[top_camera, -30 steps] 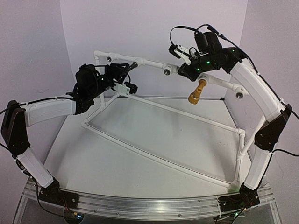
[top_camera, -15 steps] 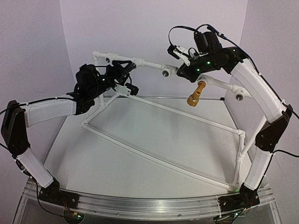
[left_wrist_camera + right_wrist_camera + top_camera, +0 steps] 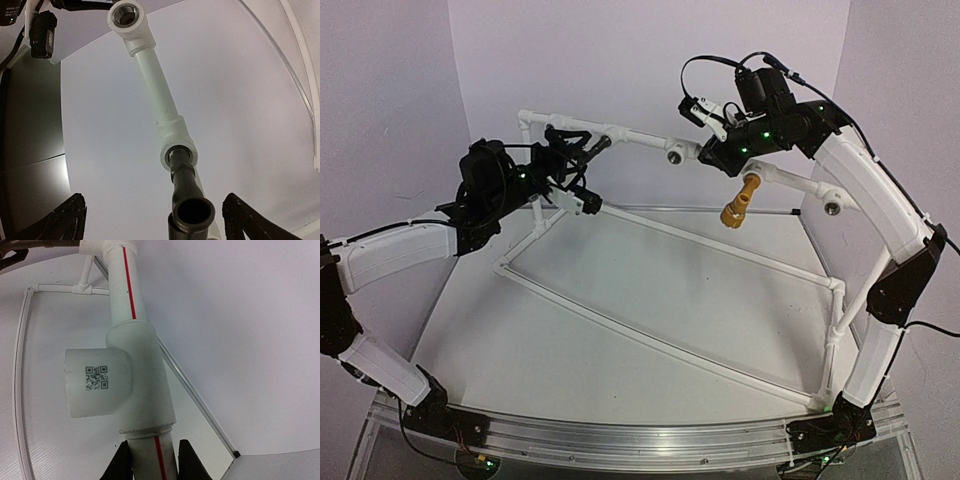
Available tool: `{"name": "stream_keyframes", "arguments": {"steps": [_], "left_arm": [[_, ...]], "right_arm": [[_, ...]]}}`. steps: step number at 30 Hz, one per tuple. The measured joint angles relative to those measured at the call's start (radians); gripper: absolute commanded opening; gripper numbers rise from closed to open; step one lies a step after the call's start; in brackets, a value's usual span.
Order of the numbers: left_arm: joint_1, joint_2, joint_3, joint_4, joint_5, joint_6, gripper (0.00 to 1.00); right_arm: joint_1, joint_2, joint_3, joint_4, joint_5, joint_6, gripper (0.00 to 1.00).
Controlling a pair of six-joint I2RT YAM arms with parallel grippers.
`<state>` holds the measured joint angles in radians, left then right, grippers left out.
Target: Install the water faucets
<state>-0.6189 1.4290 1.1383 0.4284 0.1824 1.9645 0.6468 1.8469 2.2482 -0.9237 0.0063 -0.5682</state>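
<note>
The right gripper (image 3: 152,461) is cut off at the bottom of its wrist view, where only two dark tips show. From above it is lost behind the arm's own wrist. Its jaws are clamped on a red-striped white pipe (image 3: 131,295), one tip tight to each side, just below a tee (image 3: 132,385) that bears a printed code. The brass faucet (image 3: 739,199) does not show in that view. From above, the black faucet (image 3: 186,187) is a dark stub among the left gripper's parts. Its lever cannot be made out in either view, and its near end runs off the bottom of the left wrist view.

The black faucet sits on the back rail of the white frame (image 3: 834,340), seated in a socket (image 3: 178,150). Its long axis runs out of the socket toward the wrist camera, round open mouth facing the lens. It is matte and dark grey-black. The left gripper (image 3: 154,207) has its jaws wide apart, one tip at each side of the faucet, neither touching it.

The brass faucet hangs from a fitting on the right-hand rail, above the desk (image 3: 520,340). Its axis slants, with the free end down and to the left. It is yellow-gold, and its ribs are too small to tell.
</note>
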Motion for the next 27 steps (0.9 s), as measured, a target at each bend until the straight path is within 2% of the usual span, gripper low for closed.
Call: {"name": "stream_keyframes", "arguments": {"steps": [8,12,15,18,20,23,27], "left_arm": [[-0.005,-0.165,-0.096,-0.194,0.006,-0.056,0.98],[-0.006,-0.295,-0.161,-0.344,0.009,-0.106,0.99],[-0.011,-0.402,-0.184,-0.490,0.009,-0.206,1.00],[-0.019,-0.452,-0.135,-0.680,0.002,-0.428,0.99],[-0.024,-0.423,-0.033,-0.813,-0.015,-0.687,0.99],[0.007,-0.362,0.082,-0.872,-0.014,-1.047,0.99],[0.133,-0.340,0.108,-0.915,0.085,-1.520,0.99]], "right_arm": [[0.000,0.000,0.000,0.000,0.000,0.000,0.00],[0.000,0.000,0.000,0.000,0.000,0.000,0.00],[0.000,0.000,0.000,0.000,0.000,0.000,0.00],[0.000,0.000,0.000,0.000,0.000,0.000,0.00],[0.000,0.000,0.001,0.000,0.000,0.000,0.00],[0.000,0.000,0.001,-0.001,-0.001,0.000,0.00],[0.000,0.000,0.003,-0.003,-0.001,0.000,0.00]]}}
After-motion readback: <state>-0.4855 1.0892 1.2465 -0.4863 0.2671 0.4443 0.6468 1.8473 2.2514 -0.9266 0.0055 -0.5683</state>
